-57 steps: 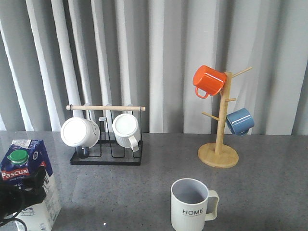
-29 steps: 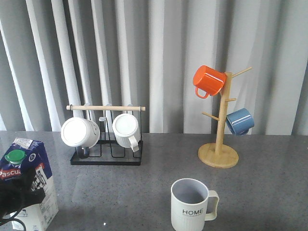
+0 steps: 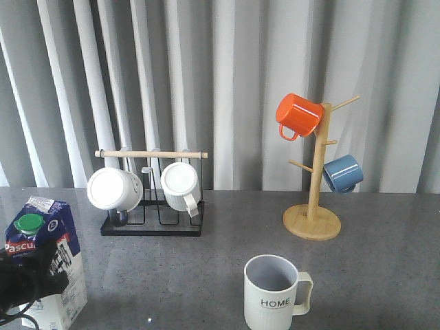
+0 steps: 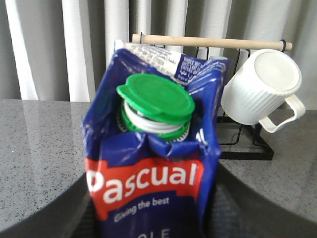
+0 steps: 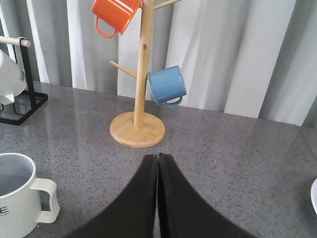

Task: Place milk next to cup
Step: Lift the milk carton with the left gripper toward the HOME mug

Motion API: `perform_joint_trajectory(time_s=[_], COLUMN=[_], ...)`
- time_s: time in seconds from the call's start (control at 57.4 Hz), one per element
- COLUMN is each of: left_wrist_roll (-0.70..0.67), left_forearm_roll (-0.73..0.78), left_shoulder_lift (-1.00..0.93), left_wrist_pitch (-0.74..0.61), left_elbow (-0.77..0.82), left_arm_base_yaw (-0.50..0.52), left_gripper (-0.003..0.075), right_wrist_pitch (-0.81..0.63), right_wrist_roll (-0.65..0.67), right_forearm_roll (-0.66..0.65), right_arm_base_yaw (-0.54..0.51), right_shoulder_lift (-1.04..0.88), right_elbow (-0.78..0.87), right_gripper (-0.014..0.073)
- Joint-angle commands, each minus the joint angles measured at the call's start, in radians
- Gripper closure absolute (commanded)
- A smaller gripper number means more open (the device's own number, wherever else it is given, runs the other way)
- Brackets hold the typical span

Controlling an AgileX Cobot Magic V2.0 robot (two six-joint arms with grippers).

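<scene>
The milk (image 3: 42,256), a blue and white carton with a green cap and red "Pascual" label, stands at the table's front left. My left gripper (image 3: 27,278) is shut on it; in the left wrist view the carton (image 4: 153,163) fills the space between the black fingers (image 4: 237,208). The cup (image 3: 271,293), a ribbed pale mug marked "HOME", stands at the front centre, well to the right of the milk. It also shows in the right wrist view (image 5: 17,196). My right gripper (image 5: 158,163) is shut and empty above the table, right of the cup.
A black wire rack (image 3: 152,223) with a wooden bar holds two plain white mugs (image 3: 114,188) behind the milk. A wooden mug tree (image 3: 313,220) at the back right carries an orange mug (image 3: 298,115) and a blue mug (image 3: 342,173). Grey curtains hang behind.
The milk carton, held by my left gripper, shifted left and tilted, then came back a little to the right and upright. The cup and right arm have not moved.
</scene>
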Motion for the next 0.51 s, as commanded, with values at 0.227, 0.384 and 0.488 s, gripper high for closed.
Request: perform_joint_trajectory(time_s=[0.227, 0.384, 0.488], left_wrist_roll=[-0.013, -0.036, -0.061], left_forearm_roll=[0.001, 0.002, -0.007], left_shoulder_lift=[-0.082, -0.183, -0.271], left_wrist_pitch=[-0.075, 0.013, 0.070], left_elbow=[-0.025, -0.026, -0.028], left_arm_base_yaw=[-0.004, -0.004, -0.007], left_gripper=[0.0658, 0.0658, 0.0658], right_wrist_pitch=[-0.050, -0.050, -0.050], right_wrist_roll=[-0.010, -0.010, -0.010], right_forearm_roll=[0.012, 0.012, 0.012], right_arm_base_yaw=[-0.007, -0.007, -0.007], right_shoulder_lift=[-0.010, -0.010, -0.010], right_elbow=[-0.036, -0.036, -0.036], right_gripper=[0.0603, 0.0603, 0.0603])
